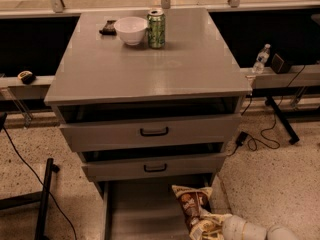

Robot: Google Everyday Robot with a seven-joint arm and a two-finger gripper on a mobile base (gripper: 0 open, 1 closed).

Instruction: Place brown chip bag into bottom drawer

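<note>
**Bag over the open bottom drawer**

Jaws low at the bottom right edge of view, at the tip of the white arm [250, 230], right against the lower end of the brown chip bag [194, 210]. Shut, holding the bag.

Counted one bag. Crinkled, dark brown through the middle, tan-yellow along the top edge and at the lower end, pale label patch on the face. Tilted, top edge up and away from the arm. Over the right-hand side of the bottom drawer [137, 214], near its right wall. Touching the drawer floor or not: cannot tell.

Counted three drawers, all grey. Bottom one well out, flat bare floor on its left. Middle drawer [200, 165] and top drawer [100, 134] each ajar, dark gap above each front. Two black handles [154, 131], one per upper drawer.

On the counter [150, 74], toward the back:
- one white bowl [130, 30]
- one green can [156, 28], just beside the bowl on its right
- one small dark item [107, 27], left of the bowl

Off to the right, on a ledge [295, 76]: one clear water bottle [260, 59], with one small dark box [278, 63] beside it. Cables on the speckled floor [280, 184].
</note>
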